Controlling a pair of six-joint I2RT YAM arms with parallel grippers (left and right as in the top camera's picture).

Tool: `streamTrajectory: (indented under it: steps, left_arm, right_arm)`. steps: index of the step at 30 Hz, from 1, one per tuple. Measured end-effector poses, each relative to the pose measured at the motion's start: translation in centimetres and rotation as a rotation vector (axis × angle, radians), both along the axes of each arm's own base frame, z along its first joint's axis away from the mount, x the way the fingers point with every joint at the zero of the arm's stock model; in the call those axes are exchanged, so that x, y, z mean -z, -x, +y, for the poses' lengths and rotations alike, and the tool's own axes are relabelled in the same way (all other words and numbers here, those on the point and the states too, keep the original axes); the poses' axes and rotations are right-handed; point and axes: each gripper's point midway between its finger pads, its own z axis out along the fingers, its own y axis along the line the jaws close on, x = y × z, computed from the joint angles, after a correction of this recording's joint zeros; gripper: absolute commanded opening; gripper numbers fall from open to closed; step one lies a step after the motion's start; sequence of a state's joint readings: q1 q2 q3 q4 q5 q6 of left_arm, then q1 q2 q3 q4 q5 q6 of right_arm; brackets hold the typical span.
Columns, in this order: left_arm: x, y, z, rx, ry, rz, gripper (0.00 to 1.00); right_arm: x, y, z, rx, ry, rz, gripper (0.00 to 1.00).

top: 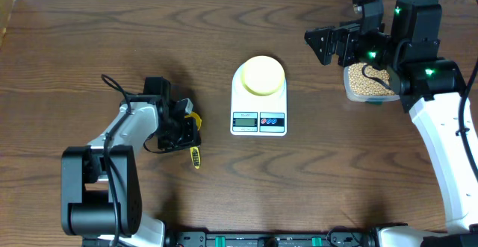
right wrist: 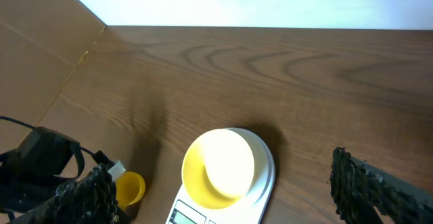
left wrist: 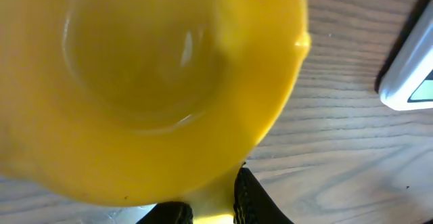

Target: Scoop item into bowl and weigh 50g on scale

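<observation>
Lower left, the left gripper is clamping the yellow scoop by its handle; upper right, the right gripper is hanging wide open.

This reads as a robotics lab, not a kitchen: a left arm and right arm trailing cables stand at a wood-grain bench before a plain white wall, with a scale, bowl, yellow scoop and tub of beans laid out.

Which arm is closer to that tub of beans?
Right. The right gripper is beside the tub of beans; the left gripper, holding a yellow scoop, lies to the left of the scale.
</observation>
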State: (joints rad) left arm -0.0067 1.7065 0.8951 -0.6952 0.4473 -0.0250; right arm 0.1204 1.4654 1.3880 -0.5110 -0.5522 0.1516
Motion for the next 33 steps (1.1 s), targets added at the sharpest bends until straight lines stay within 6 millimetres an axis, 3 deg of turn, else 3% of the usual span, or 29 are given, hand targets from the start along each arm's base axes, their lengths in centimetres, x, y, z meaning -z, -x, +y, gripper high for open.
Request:
streamTrajectory:
  steps: [10, 17, 23, 30, 33]
  left_arm:
    - [-3.8, -1.3, 0.0, -0.08, 0.006, -0.118, 0.15]
    - [-6.8, -2.2, 0.0, -0.202, 0.025, -0.188, 0.15]
    - [-10.1, -3.9, -0.1, -0.335, 0.073, -0.294, 0.07]
    - [-14.4, -6.6, -0.1, -0.524, 0.178, -0.425, 0.07]
    - [-17.4, -9.0, -0.3, -0.592, 0.271, -0.54, 0.07]
  right_arm:
    - [-0.2, 0.2, 0.5, -0.004, -0.039, 0.023, 0.99]
    - [-0.3, 1.5, 3.5, -0.082, -0.06, 0.037, 0.98]
    - [-0.4, 2.8, 6.1, -0.151, -0.069, 0.044, 0.88]
    - [-0.7, 3.3, 7.2, -0.159, -0.107, 0.068, 0.72]
    - [-1.2, 3.4, 7.5, -0.169, -0.134, 0.069, 0.69]
